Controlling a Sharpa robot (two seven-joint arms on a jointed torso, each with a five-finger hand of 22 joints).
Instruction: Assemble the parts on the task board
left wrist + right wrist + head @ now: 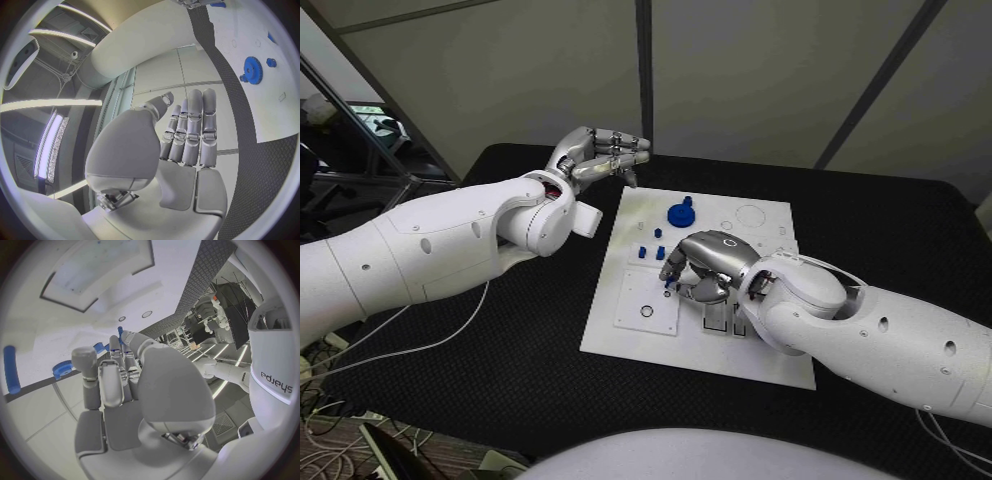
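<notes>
early going: round blue plastic gear [681, 213] seated beyond curled right hand [702, 265], apparently pinching small blue peg [120, 331]; left hand [599, 155] empty, fingers together; pegs [651, 253] left.

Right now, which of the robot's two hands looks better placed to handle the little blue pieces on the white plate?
The right hand, probably. It sits low over the white task board, its fingers close to the small blue pegs. The left hand is raised beyond the board's far corner, holding nothing.
</notes>
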